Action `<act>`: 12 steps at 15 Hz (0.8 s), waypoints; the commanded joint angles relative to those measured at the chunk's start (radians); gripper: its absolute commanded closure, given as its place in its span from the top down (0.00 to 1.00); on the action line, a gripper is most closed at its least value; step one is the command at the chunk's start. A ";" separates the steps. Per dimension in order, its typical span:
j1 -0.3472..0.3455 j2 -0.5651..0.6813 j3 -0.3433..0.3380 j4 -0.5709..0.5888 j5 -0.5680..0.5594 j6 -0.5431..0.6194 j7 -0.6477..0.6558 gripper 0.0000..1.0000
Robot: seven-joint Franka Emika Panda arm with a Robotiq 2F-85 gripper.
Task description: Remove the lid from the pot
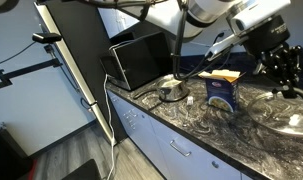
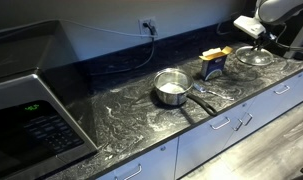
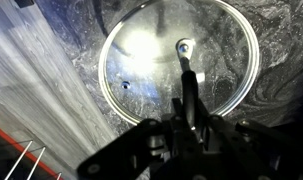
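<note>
The lid is held above the dark marbled countertop, off the pot, its glass dome ringed by a shiny metal rim. In the wrist view it fills the upper half of the frame, with a small metal fitting at its centre and 1 tiny hole near the rim. In an exterior view the lid hangs over the far end of the counter, well apart from the pot, which stands open and uncovered near the middle.

The gripper holds the lid up by its knob. Its dark fingers run together with the shadows, but they are nearly together, closed on the knob.

Between the pot and the lid stands a blue box with a yellow top; its print is too small to read. At the other end sits a black microwave with a green display whose digits are illegible.
</note>
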 commanded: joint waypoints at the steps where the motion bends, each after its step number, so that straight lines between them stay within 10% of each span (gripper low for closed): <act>1: 0.005 0.050 -0.012 0.082 0.018 -0.057 0.037 0.04; 12: -0.003 0.134 -0.023 0.134 0.027 -0.102 0.075 0.04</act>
